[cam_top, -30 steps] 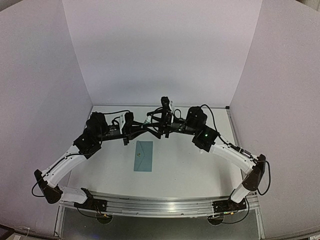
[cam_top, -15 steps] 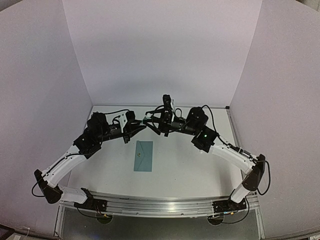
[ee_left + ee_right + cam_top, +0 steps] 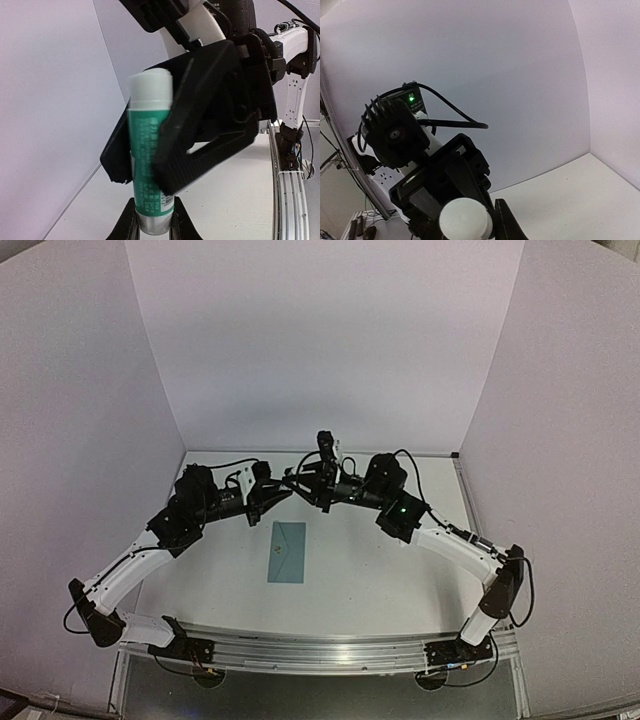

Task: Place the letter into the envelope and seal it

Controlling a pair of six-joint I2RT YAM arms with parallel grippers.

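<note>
Two grips share one glue stick (image 3: 145, 145): left end effector (image 3: 152, 226) holds its bottom, right end effector (image 3: 466, 220) has its fingers around the green body. The envelope (image 3: 287, 552) lies flat on the surface (image 3: 390, 575). It looks like sealing time; next, pull the cap off.

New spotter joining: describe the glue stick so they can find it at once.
Look above the table, where the two arms meet in mid-air. There the left gripper clamps the base of the glue stick, with the right gripper flanking its upper part. It is the only green-labelled, white-capped tube; the teal envelope lies flat below.
</note>
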